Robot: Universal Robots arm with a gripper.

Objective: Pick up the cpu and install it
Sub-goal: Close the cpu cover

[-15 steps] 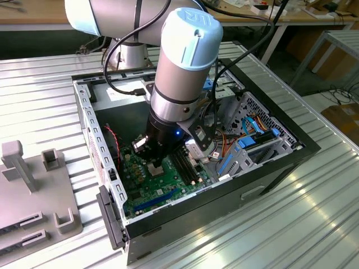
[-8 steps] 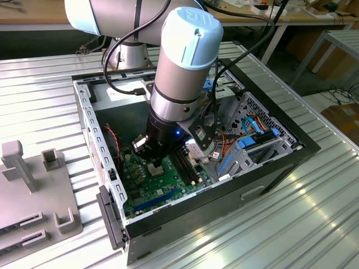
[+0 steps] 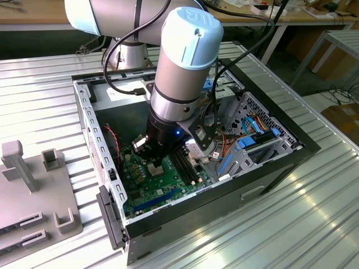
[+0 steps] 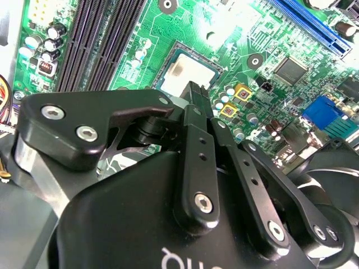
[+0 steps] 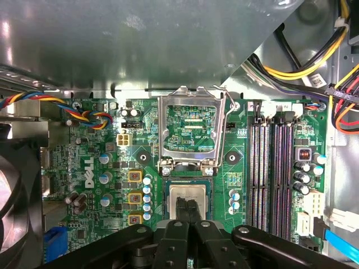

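Note:
The cpu (image 5: 190, 193) is a small silvery square lying flat in the socket of the green board (image 3: 162, 185). The socket's metal frame (image 5: 188, 131) is flipped up, open, just beyond it. My gripper (image 5: 188, 212) hangs straight over the cpu with its two black fingers (image 4: 193, 98) drawn together, tips at or just above the plate's near edge. In the second wrist view the cpu (image 4: 182, 70) shows beyond the gripper (image 4: 193, 88), partly covered by the fingers. In the exterior view the gripper (image 3: 154, 165) reaches down into the open computer case.
Dark memory slots (image 5: 275, 168) run beside the socket. A black fan (image 5: 17, 190) and coloured cables (image 5: 84, 115) lie on the other side. The case walls (image 3: 90, 129) and drive cage (image 3: 252, 134) close in the arm. A grey fixture plate (image 3: 28, 185) sits at the exterior view's left.

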